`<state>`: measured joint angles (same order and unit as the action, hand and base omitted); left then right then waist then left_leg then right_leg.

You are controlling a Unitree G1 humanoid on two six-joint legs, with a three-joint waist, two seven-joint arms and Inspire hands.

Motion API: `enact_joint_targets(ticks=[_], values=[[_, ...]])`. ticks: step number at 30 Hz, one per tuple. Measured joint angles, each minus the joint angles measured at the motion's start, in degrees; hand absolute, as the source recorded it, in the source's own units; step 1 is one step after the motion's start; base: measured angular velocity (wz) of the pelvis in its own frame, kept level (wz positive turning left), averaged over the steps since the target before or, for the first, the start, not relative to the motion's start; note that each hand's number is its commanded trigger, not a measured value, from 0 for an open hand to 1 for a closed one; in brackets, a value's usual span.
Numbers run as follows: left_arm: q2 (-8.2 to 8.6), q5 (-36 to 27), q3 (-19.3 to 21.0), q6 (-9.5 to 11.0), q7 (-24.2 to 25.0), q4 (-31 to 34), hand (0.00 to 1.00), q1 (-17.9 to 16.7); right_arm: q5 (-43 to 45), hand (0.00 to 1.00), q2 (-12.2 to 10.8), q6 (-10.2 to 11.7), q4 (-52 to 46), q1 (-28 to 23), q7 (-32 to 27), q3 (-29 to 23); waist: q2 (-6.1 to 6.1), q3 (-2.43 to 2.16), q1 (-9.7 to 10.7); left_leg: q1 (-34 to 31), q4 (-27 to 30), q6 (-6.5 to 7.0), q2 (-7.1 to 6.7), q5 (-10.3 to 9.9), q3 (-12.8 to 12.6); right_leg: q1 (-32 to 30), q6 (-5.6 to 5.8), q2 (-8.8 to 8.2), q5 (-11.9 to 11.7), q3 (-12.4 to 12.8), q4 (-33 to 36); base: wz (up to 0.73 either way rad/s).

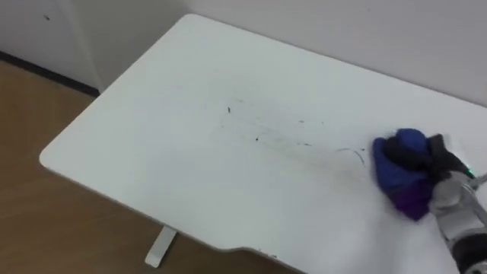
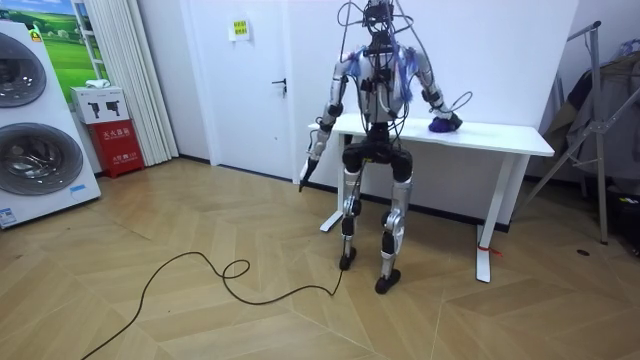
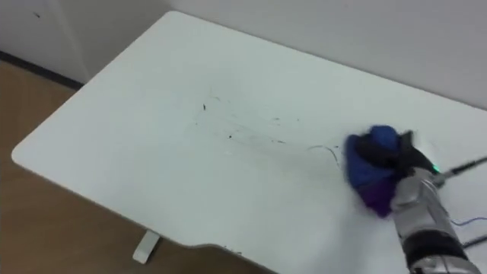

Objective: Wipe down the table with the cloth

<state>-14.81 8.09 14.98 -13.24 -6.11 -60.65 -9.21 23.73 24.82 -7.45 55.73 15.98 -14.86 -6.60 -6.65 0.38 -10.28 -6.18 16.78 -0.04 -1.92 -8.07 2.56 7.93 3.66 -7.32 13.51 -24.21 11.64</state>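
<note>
Item: blue-purple cloth, bunched on the white table, at 4 o'clock from the dark scribble marks. Right hand clenched over it, pressing down, probably to scrub toward them. Left hand hung idle by the table edge; fingers fully open.

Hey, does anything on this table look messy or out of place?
Yes: thin dark scribble marks run across the middle of the white table, just left of the blue cloth the right hand clutches. Nothing else stands out.
</note>
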Motion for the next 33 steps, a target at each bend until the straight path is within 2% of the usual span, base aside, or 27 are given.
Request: enact_joint_targets(ticks=[1,2,4,7,9,10,11,12,13,14,15,17,18,19,21,22,23,24,25,27,29,32,33], values=[[0.01,-0.03,-0.20,0.19,0.00,0.02,0.00,0.05,0.00,1.00,-0.01,-0.05,-0.02,-0.13,-0.23,0.06,0.19,0.03,0.34,0.16,0.03,0.02,0.03,-0.02,-0.06,0.15,0.00,0.01,0.00,0.07,0.00,-0.08],[0.17,-0.05,-0.73,0.79,0.04,0.01,0.00,0.48,0.06,1.00,-0.07,-0.09,-0.04,-0.15,-0.72,0.74,1.02,0.28,0.32,0.45,0.00,-0.02,0.10,-0.13,-0.08,0.35,0.00,0.07,0.00,0.09,0.02,-0.13],[0.29,-0.97,-1.40,1.21,-0.05,0.01,0.00,2.37,0.00,1.00,-0.45,-0.33,-0.35,0.01,-1.04,2.52,1.30,0.12,0.18,0.78,-0.13,-0.09,0.41,-0.15,-0.45,0.34,-0.17,0.22,-0.10,0.33,0.18,-0.19],[0.90,-1.85,-3.80,2.21,-0.98,-0.06,0.00,6.62,1.84,1.00,-2.22,-3.75,-0.65,2.66,-1.25,6.54,1.59,-0.06,-0.78,0.88,-0.22,-0.67,1.25,-0.11,-1.37,-0.48,-0.65,0.61,-0.36,1.19,1.06,-0.26],[2.08,-3.30,-6.41,2.96,-1.22,-0.16,0.00,8.99,4.36,1.00,-5.66,-7.01,-4.21,6.44,0.07,13.32,1.55,-0.15,-2.81,0.62,-0.33,-0.85,1.69,0.08,-1.64,-2.55,-1.55,0.95,-0.49,3.05,2.17,-0.57],[2.46,-3.59,-6.66,3.21,-1.13,-0.42,0.00,9.25,5.11,1.00,-6.93,-7.42,-5.08,7.89,0.74,15.20,1.50,-0.19,-3.21,0.24,-0.35,-0.75,1.90,0.31,-1.67,-3.02,-1.81,1.20,-0.67,3.38,2.22,-0.42],[3.22,-3.17,-7.00,3.33,-0.96,-0.86,0.00,10.36,6.65,1.00,-9.48,-7.70,-6.28,10.75,1.50,19.23,1.17,-0.22,-4.14,-0.33,-0.57,-1.02,2.39,0.67,-1.83,-3.77,-2.22,1.63,-0.96,3.46,1.93,-0.14],[3.86,-2.30,-7.02,3.40,-0.69,-0.83,0.00,10.81,7.40,1.00,-11.82,-7.29,-7.32,13.28,2.72,22.56,0.47,-0.38,-5.70,-0.43,-1.61,-1.23,2.47,1.27,-1.84,-4.42,-2.34,1.77,-0.99,3.58,1.87,0.00],[4.02,-2.09,-7.12,3.59,-0.54,-0.93,0.00,10.77,7.35,1.00,-12.81,-6.83,-7.23,14.61,3.30,23.62,0.16,-0.48,-6.54,-0.42,-1.95,-1.32,2.45,1.51,-1.73,-4.55,-2.36,1.82,-0.98,3.56,1.76,0.17],[4.03,-1.80,-7.31,3.64,-0.41,-1.06,0.00,10.53,6.47,1.00,-13.97,-5.45,-7.12,16.72,4.03,24.11,-0.19,-0.37,-8.03,-0.54,-2.27,-1.42,2.24,1.95,-1.10,-4.40,-2.37,1.98,-1.00,3.13,1.13,0.35],[3.74,-0.71,-7.31,3.54,-0.49,-0.48,0.00,9.27,5.05,1.00,-13.96,-4.47,-6.97,18.10,4.11,24.06,-0.49,-0.28,-9.81,-0.78,-2.31,-1.43,2.01,1.94,-0.18,-3.81,-2.32,1.98,-1.04,1.58,0.43,0.49],[2.23,0.12,-7.85,3.44,-0.81,1.92,0.00,4.89,2.20,1.00,-13.26,-3.10,-6.64,18.67,3.99,23.28,-0.89,-0.30,-9.97,-1.31,-2.24,-1.41,1.10,1.95,2.63,-2.63,-2.12,1.77,-1.12,-1.89,-0.23,0.80],[1.28,2.07,-7.55,3.28,-1.16,2.07,0.00,1.64,1.62,1.00,-12.59,-2.28,-4.85,18.24,3.61,22.10,-0.95,-0.29,-9.97,-1.28,-2.37,-1.35,0.63,1.96,3.93,-2.02,-2.04,1.61,-1.14,-2.98,-0.17,0.79],[0.88,3.18,-7.11,3.16,-1.12,2.08,0.00,-0.01,1.34,1.00,-12.08,-1.85,-4.04,17.52,3.46,21.36,-1.04,-0.29,-9.97,-1.19,-2.37,-1.28,0.31,1.99,4.42,-1.67,-1.99,1.47,-1.12,-3.18,-0.20,0.65],[0.19,5.59,-4.57,2.53,-0.92,2.12,0.00,-5.02,-0.50,1.00,-8.64,-0.25,-0.05,11.53,2.33,17.81,-1.06,-0.19,-9.75,-0.76,-2.19,-0.63,-0.72,1.89,5.65,0.02,-1.57,0.97,-1.26,-4.05,-0.78,0.62],[0.22,5.92,-3.91,2.37,-0.82,2.12,0.00,-5.94,-0.99,1.00,-7.72,1.35,-0.41,9.21,0.89,16.30,-0.89,-0.04,-9.30,-0.72,-2.08,-0.41,-0.90,1.92,5.65,0.46,-1.43,0.77,-1.23,-4.26,-0.96,0.50],[0.33,6.69,-2.63,2.25,-0.28,2.13,0.00,-7.40,-1.02,1.00,-5.78,2.92,-0.60,6.04,-0.05,14.26,-0.95,-0.06,-8.30,-0.37,-1.95,-0.12,-1.23,1.91,5.35,1.15,-1.13,0.28,-1.09,-4.14,-0.97,0.26],[0.29,7.11,-1.47,2.32,0.00,2.22,0.00,-7.74,-1.84,1.00,-4.20,3.85,-0.25,3.66,-0.66,12.40,-0.68,0.17,-7.51,-0.01,-1.95,0.24,-1.71,1.67,5.32,1.61,-0.90,0.20,-1.11,-4.32,-0.89,0.17],[0.22,7.13,-1.00,2.35,0.00,2.26,0.00,-7.70,-2.01,1.00,-3.79,4.06,-0.17,2.51,-0.91,11.32,-0.77,0.20,-6.58,0.10,-1.93,0.35,-1.76,1.59,5.31,1.89,-0.82,0.19,-1.11,-4.43,-0.93,0.04],[0.56,7.12,0.58,3.35,0.05,4.47,0.00,-7.32,-2.13,1.00,-3.37,5.17,-0.09,-1.99,-2.51,5.92,-0.96,0.26,-3.68,0.84,-1.94,0.57,-1.60,1.28,4.49,2.22,-0.56,0.15,-1.18,-4.01,-0.89,-0.17],[0.57,7.13,0.57,4.38,-0.20,6.09,0.00,-6.04,-2.12,1.00,-2.29,5.20,-0.03,-3.96,-2.71,3.96,-0.66,0.37,-2.32,0.98,-1.29,0.68,-1.52,0.93,3.33,2.44,-0.32,0.10,-1.22,-3.54,-1.12,-0.44],[0.57,7.04,0.14,5.43,-1.89,8.12,0.00,-3.22,-2.26,1.00,-1.04,5.07,-0.32,-6.19,-3.44,2.26,0.41,0.17,0.03,0.93,0.17,0.71,-0.68,-0.06,1.46,2.37,0.00,0.25,-1.35,-2.61,-0.98,-0.45],[0.60,6.92,-0.51,6.00,-2.53,8.12,0.00,-2.06,-2.10,1.00,-0.99,4.38,-0.32,-6.19,-3.64,2.24,0.84,0.00,0.53,1.17,0.36,0.45,-0.33,-0.43,0.54,2.38,0.02,0.25,-1.34,-2.53,-1.03,-0.50]])
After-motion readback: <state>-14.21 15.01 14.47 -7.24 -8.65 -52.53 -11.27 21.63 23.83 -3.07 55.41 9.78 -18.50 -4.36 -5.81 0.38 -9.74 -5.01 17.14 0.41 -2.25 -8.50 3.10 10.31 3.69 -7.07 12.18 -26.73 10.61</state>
